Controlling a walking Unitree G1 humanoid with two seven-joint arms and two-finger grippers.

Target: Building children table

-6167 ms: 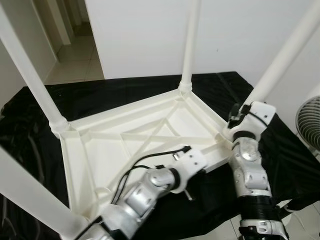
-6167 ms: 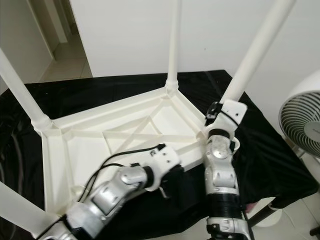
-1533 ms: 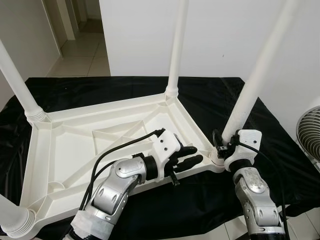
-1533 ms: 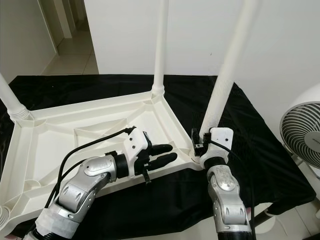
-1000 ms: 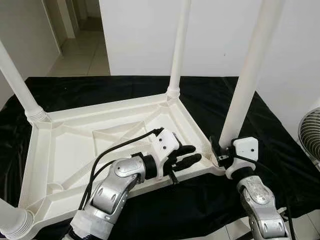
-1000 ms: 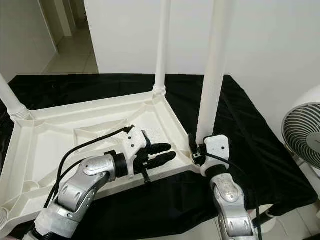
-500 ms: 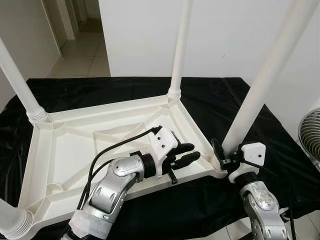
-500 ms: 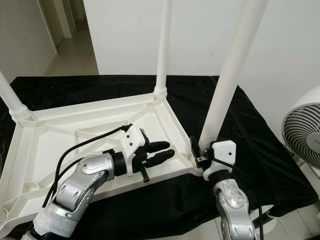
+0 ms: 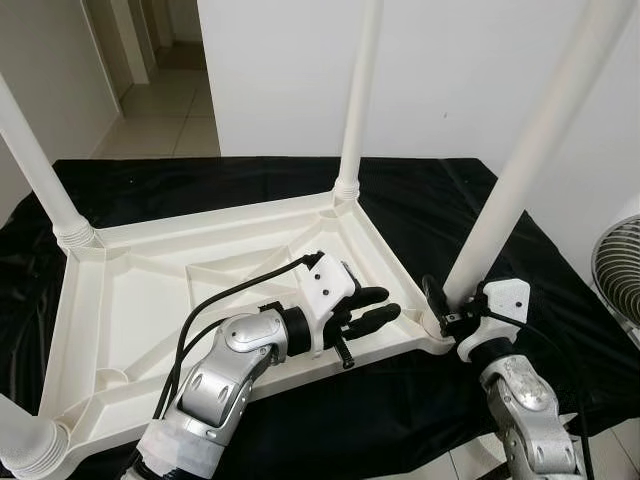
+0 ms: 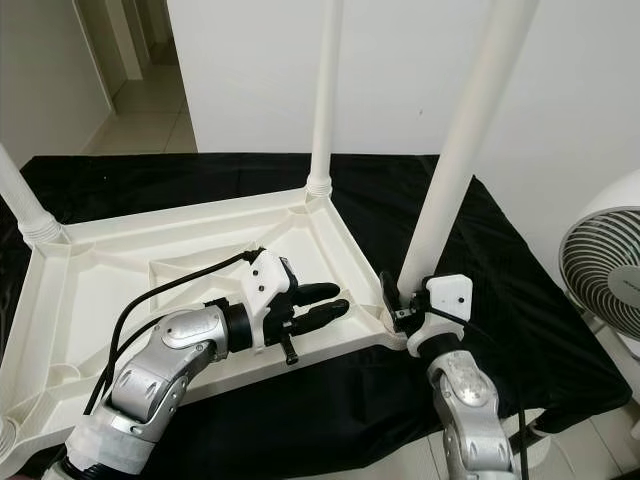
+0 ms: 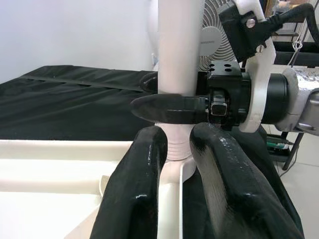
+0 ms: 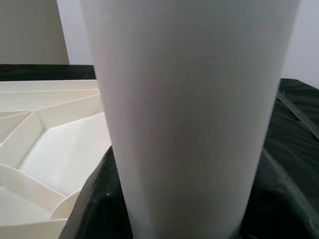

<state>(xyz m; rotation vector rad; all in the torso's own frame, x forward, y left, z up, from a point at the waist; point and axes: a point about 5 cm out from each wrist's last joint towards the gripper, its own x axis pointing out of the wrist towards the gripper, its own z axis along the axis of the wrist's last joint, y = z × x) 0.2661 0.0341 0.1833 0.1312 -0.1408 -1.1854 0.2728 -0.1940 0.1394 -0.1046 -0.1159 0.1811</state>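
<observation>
Right tool (image 9: 441, 305): clamped round the base of the near-right table leg (image 9: 525, 170), one black finger (image 11: 167, 108) visible on each side of the white tube just above its ribbed collar. The leg leaned outward to the robot's right as it rose from the corner socket. In the right wrist view the tube (image 12: 189, 109) stood directly between the finger pads.

Left tool (image 9: 377, 307): fingers nearly together with a narrow gap, holding nothing, laid over the near long rim of the upturned children's table (image 9: 130, 300), tips aimed at the right tool and the leg base, just short of them. A black cable (image 9: 225, 305) looped from its wrist along the silver forearm.

Children's table: white plastic, lying upside down on a black-draped tabletop (image 9: 430, 195), ribbed underside facing up. Far-right leg (image 9: 356, 95) stood upright in its corner; far-left leg (image 9: 35, 150) leaned toward the robot's left; base of a fourth leg (image 9: 25, 445) showed at the near-left corner.

Surroundings: white fan (image 10: 600, 270) to the robot's right beyond the tabletop edge; white wall (image 9: 450, 70) behind; tiled hallway floor (image 9: 165, 125) at far left.
</observation>
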